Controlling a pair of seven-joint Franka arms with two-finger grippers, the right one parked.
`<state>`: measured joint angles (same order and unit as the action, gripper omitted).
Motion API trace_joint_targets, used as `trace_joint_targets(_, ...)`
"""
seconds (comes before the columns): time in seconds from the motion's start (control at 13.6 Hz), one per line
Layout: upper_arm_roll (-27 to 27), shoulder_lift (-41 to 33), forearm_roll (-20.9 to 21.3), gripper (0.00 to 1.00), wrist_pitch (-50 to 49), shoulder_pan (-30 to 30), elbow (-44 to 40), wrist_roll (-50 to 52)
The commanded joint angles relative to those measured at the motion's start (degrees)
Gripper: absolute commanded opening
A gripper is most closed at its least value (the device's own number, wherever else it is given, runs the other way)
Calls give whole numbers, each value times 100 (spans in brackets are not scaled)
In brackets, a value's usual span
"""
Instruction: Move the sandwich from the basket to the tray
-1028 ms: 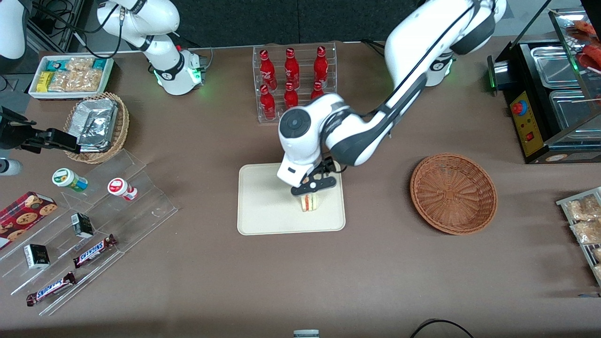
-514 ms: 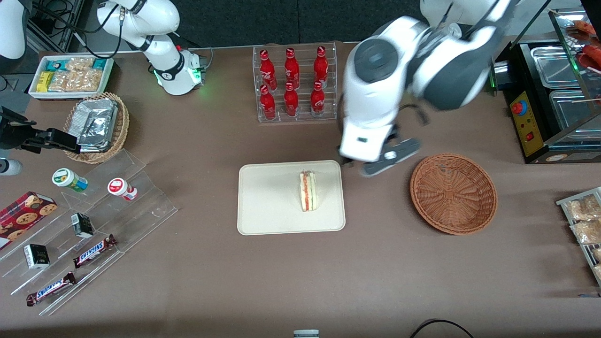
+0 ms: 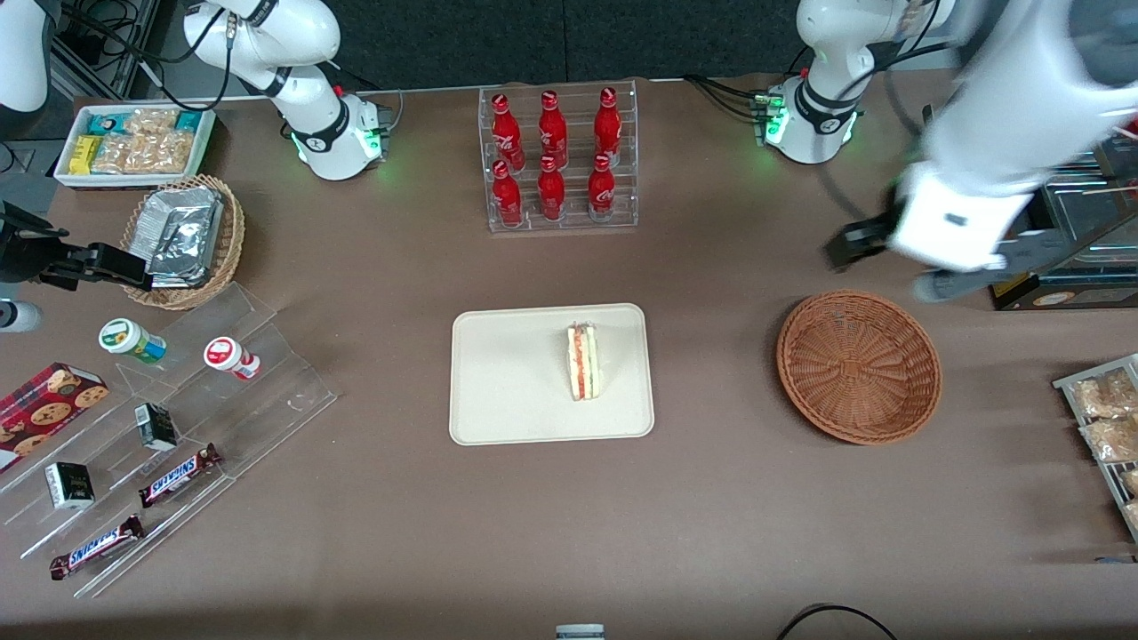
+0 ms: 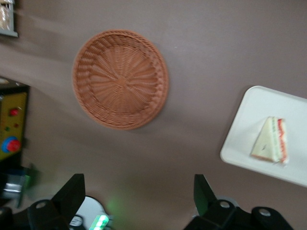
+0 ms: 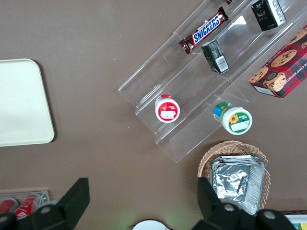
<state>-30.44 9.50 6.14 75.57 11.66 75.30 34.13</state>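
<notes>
Sandwich (image 3: 584, 362): lies on its side on the tray (image 3: 507, 391), cut edge with red and green filling showing, well apart from my fingers (image 4: 72, 195) and touching nothing of mine. It rests toward the tray's edge nearest the basket, probably because that is the shortest carry from where it started.

Tray: flat on the brown table (image 3: 711, 498), holding only the sandwich. In the left wrist view, one end (image 4: 268, 134) shows with the wedge on it.

Basket (image 3: 859, 365): reddish wicker, nothing in it, between the tray and my fingers but nearer to me. I judge the transfer done, since the wedge is out of it and on the tray.

My gripper (image 3: 925, 262): raised above the table beside the basket, nearer to the front camera than its rim, toward the working arm's end. Fingers spread wide with nothing between them, which suits a hand with no load to carry. It looks to be in a pulled-away position clear of both tray and basket.

Nearby, not part of the job: a rack of red bottles (image 3: 556, 160), a black warming cabinet (image 3: 1040, 196) close by my gripper.
</notes>
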Motion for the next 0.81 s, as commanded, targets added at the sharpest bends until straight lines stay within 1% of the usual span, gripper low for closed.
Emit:
trace_joint_targets(0.0, 360, -615, -219, 100, 11, 355, 625, -1150)
trace_joint_targets(0.07, 807, -738, -384, 100, 11, 207, 678, -1511)
trace_joint_targets(0.15, 1412, -870, -534, 100, 11, -108, 783, -1854)
trace_joint_targets(0.22, 2114, -1063, -561, 100, 19, -546, 941, -2171)
trace_joint_targets(0.29, 2591, -1256, -562, 100, 72, -855, 1125, -2417)
trace_joint_targets(0.37, 2961, -1467, -570, 100, 133, -1032, 1353, -2655)
trace_joint_targets(0.44, 3052, -1660, -570, 100, 238, -1052, 1556, -2910)
trace_joint_targets(0.59, 3053, -1811, -570, 100, 493, -1043, 1829, -2965)
trace_joint_targets(0.73, 3009, -1680, -544, 100, 477, -1069, 1708, -2930)
